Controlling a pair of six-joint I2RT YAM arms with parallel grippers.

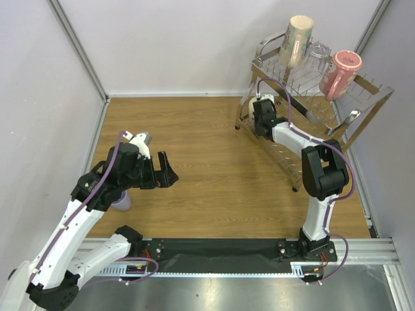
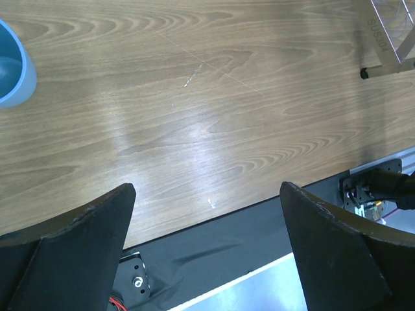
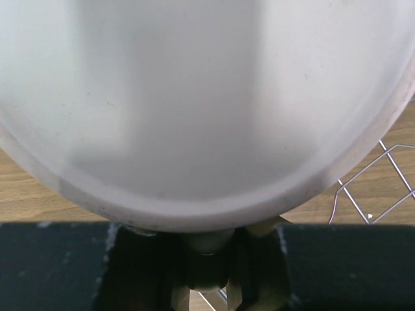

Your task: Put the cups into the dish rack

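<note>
Right gripper (image 1: 257, 111) pinches the white mug (image 1: 247, 107) at the rack's (image 1: 382, 91) lower tier, 1 o'clock, apparently to seat it. Left gripper (image 1: 167, 170) hovers spread and empty at 9 o'clock.

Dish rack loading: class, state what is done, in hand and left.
Done: beige mug, clear glass and pink mug sit on the dish rack, upper tier. In hand: the right gripper holds the white mug at the lower tier. Remaining: lavender tumbler on the table; left gripper open, empty.
</note>
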